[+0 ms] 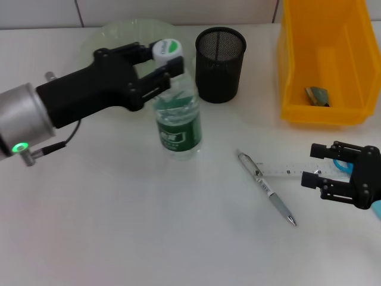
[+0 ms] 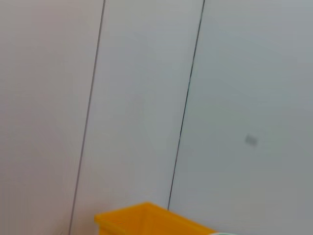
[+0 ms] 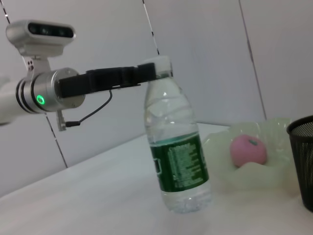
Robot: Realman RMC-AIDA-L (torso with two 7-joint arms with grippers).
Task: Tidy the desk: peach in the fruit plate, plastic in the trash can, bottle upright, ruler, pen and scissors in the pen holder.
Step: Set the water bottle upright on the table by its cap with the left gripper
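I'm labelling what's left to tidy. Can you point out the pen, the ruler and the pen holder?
pen [image 1: 266, 188]: head view, middle of its silver barrel.
ruler [image 1: 286, 170]: head view, the clear strip between the pen and the right pincer.
pen holder [image 1: 219, 65]: head view, the front of its black mesh wall.

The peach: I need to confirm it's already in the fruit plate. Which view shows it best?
The right wrist view: the peach sits plainly in the fruit plate. The head view shows only the plate's rim behind the left end effector; the left wrist view shows neither.
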